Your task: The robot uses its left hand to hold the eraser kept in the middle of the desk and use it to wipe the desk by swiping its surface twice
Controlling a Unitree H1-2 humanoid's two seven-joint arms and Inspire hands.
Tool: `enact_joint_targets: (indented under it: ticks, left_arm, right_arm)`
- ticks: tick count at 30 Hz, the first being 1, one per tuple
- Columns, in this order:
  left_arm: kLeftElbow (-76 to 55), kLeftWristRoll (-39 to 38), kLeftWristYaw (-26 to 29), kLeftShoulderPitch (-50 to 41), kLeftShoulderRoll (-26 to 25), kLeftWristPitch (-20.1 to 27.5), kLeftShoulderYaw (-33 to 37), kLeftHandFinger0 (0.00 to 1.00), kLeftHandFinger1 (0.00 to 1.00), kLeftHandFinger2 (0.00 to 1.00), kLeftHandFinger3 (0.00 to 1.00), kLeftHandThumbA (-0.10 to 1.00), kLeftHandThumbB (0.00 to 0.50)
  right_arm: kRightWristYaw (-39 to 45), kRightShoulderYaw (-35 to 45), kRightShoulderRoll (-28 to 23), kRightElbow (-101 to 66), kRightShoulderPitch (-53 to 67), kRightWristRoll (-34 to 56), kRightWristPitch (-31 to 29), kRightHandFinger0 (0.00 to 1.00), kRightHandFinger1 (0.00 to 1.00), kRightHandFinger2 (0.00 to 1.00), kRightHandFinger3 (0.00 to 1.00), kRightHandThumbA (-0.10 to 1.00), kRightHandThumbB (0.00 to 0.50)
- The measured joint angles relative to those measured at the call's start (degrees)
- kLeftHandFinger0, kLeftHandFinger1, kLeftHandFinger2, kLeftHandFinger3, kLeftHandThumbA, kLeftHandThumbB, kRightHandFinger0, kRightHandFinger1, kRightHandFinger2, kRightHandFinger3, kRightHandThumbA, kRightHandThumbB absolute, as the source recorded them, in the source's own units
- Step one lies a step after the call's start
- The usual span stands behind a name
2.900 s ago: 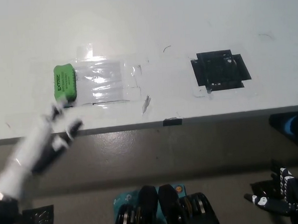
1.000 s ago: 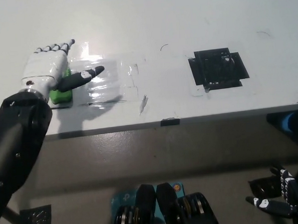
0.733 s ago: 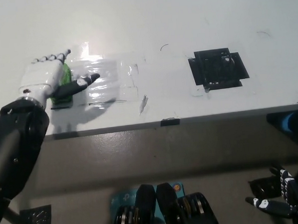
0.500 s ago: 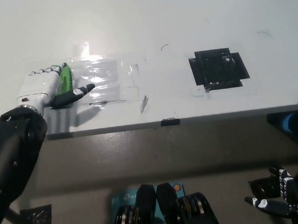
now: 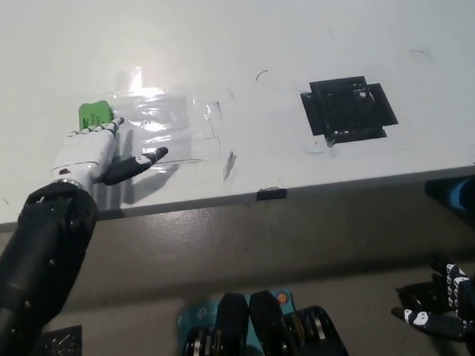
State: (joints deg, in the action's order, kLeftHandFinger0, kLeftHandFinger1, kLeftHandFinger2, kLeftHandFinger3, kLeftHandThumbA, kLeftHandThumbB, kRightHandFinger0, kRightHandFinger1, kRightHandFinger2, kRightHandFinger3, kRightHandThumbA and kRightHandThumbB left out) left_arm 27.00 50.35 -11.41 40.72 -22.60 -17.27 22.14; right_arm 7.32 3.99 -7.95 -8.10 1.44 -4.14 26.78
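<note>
Head view looks down on a white bench (image 5: 238, 34). On its left side the white left hand (image 5: 87, 151) lies over the near part of a green eraser (image 5: 92, 115). Only the far end of the eraser shows past the fingers (image 5: 101, 134), which lie flat and close together on top of it, while the dark thumb (image 5: 138, 163) sticks out to the right. I cannot tell if the hand really grips the eraser or just presses on it. Just to the right of the eraser and hand is a shiny patch of clear tape (image 5: 171, 126) stuck to the bench. Farther right, well apart from the hand, is a square of black tape (image 5: 348, 110). A small black tab (image 5: 272, 194) sits on the near edge of the bench. The black right hand (image 5: 448, 310) rests low at the near right, off the bench, with its fingers apart and nothing in it.
</note>
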Motion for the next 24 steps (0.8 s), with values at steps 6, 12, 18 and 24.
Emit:
enact_joint_targets:
  ticks: [6, 12, 18, 24]
  left_arm:
    - [0.95, -0.06, 1.17, 0.82, 0.29, 0.63, 0.05, 1.00, 1.00, 1.00, 1.00, 1.00, 0.343]
    - [3.78, -0.17, 2.41, 0.73, 0.29, 1.32, 0.15, 1.00, 1.00, 1.00, 1.00, 1.00, 0.331]
    - [4.93, -0.69, 5.10, -0.56, 0.94, 1.90, -0.67, 1.00, 1.00, 1.00, 1.00, 1.00, 0.352]
    - [7.21, -0.69, 9.11, -1.14, 1.72, 2.59, -0.75, 1.00, 1.00, 1.00, 1.00, 1.00, 0.298]
  right_arm:
    - [0.18, 0.23, 0.19, 0.00, -0.13, -0.24, 0.00, 1.00, 1.00, 1.00, 1.00, 0.98, 0.178]
    - [0.33, 0.60, 1.34, 0.00, -0.34, -0.72, 0.00, 1.00, 1.00, 1.00, 1.00, 0.98, 0.170]
    - [0.49, 1.43, 1.93, 0.00, -0.44, -1.04, 0.00, 1.00, 1.00, 1.00, 1.00, 0.96, 0.159]
    - [0.53, 2.23, 2.07, -0.02, -0.43, -1.53, 0.00, 1.00, 1.00, 1.00, 1.00, 0.96, 0.159]
